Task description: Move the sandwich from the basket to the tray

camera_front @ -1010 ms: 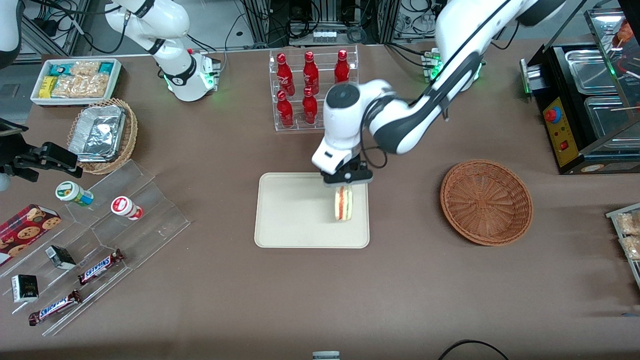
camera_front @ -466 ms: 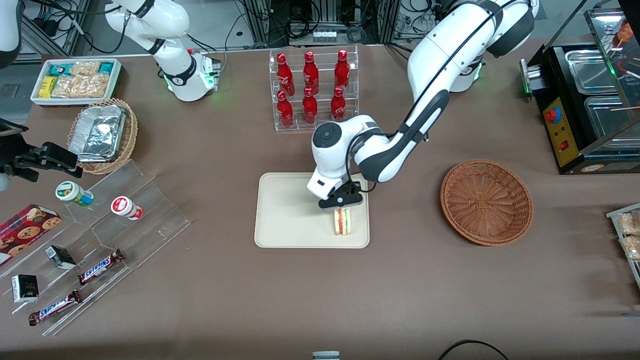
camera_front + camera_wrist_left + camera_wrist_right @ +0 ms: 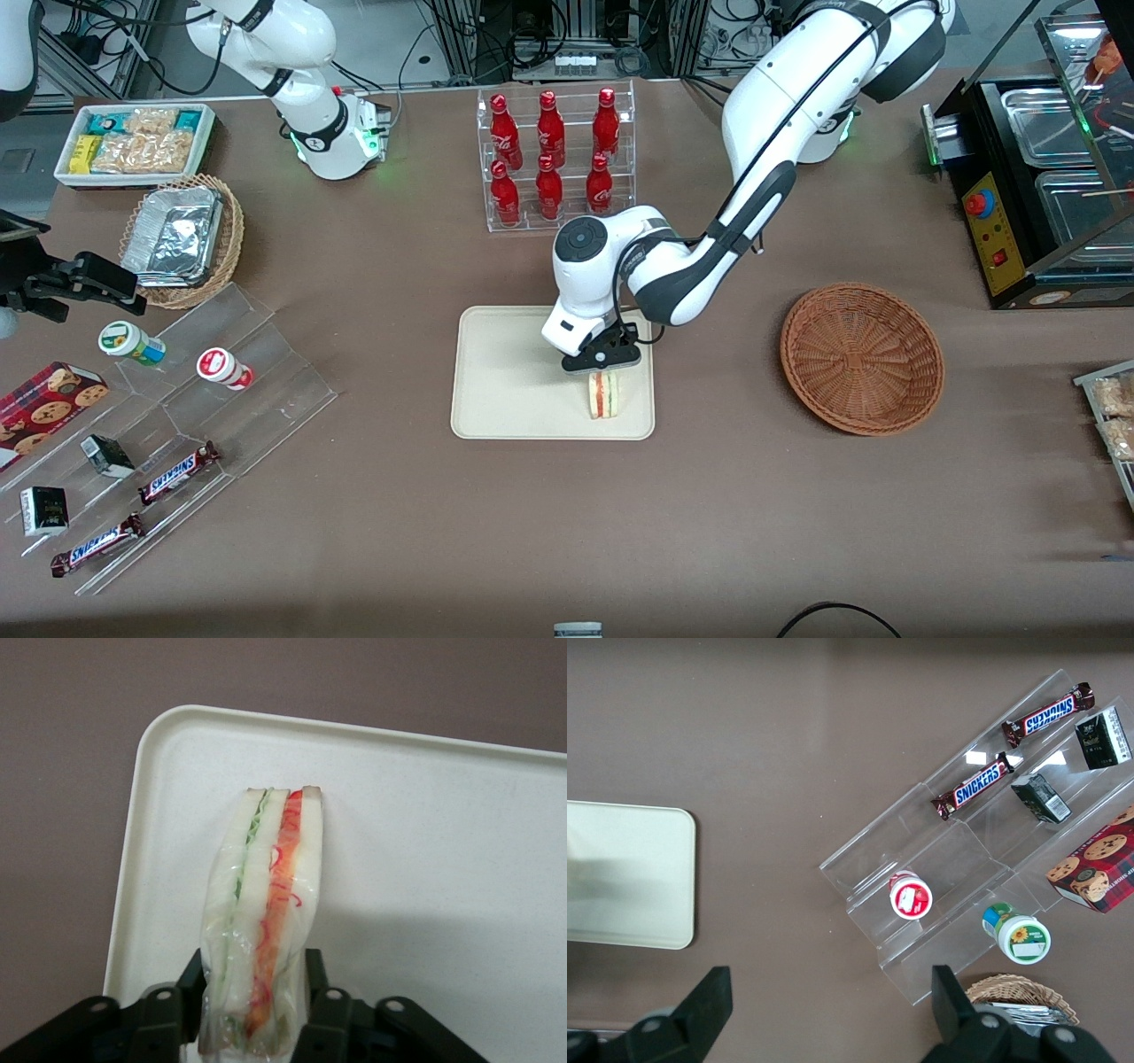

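Front view, item list.

Tray (image 3: 505, 372): cream, rectangular, at mid-table, nearer the camera than the bottle rack (image 3: 554, 159).

Sandwich (image 3: 605, 394): standing on edge on the tray, close to the tray's corner nearest the camera on the working arm's end. Filling stripes face up.

Gripper (image 3: 605, 365): low over the tray, directly above the sandwich. In the wrist view its fingers (image 3: 189, 988) are beside both bread faces of the sandwich (image 3: 266, 904), opening around the end of it nearest the wrist.

Basket (image 3: 861, 357): reddish-brown wicker, well apart from the tray toward the working arm's end of the table; nothing shows inside it.

Key relation: the sandwich's long axis runs straight out from between the fingers, toward the tray's corner (image 3: 164, 726), with its lower edge apparently at or just above the tray floor.

Judgement: the carry looks finished. What remains is to finish spreading the fingers and lift straight up; a narrow wedge left on edge may topple.
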Controlling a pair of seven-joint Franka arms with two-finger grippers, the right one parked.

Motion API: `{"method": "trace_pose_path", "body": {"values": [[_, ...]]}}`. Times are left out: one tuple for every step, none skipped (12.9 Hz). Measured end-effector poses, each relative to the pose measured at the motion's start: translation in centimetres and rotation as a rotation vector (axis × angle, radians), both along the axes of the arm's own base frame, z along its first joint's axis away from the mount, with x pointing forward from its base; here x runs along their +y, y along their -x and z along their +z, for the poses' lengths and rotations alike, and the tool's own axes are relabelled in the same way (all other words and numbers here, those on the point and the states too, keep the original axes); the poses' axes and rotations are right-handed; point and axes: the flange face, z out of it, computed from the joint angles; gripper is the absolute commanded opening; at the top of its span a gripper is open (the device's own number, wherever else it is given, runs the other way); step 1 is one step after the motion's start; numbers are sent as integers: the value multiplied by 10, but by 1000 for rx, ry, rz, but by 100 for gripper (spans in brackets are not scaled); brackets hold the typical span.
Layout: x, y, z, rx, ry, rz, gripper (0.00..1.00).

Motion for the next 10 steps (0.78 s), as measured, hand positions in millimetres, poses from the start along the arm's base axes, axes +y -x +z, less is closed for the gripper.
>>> {"method": "trace_pose_path", "body": {"values": [[0,-1,3,-4,2,2,100],[0,-4,8,-9,2,14,100],[1,-7,20,-15,-5,43,100],[4,-9,40,-18,-20,78,100],[9,-10,71,-18,-35,114,100],[17,-10,109,-21,-42,153,100],[31,-11,150,-30,-49,195,100],[51,-12,190,-38,-64,236,100],[76,-14,221,-28,-83,262,100],[103,-18,246,-6,-99,268,100]]}}
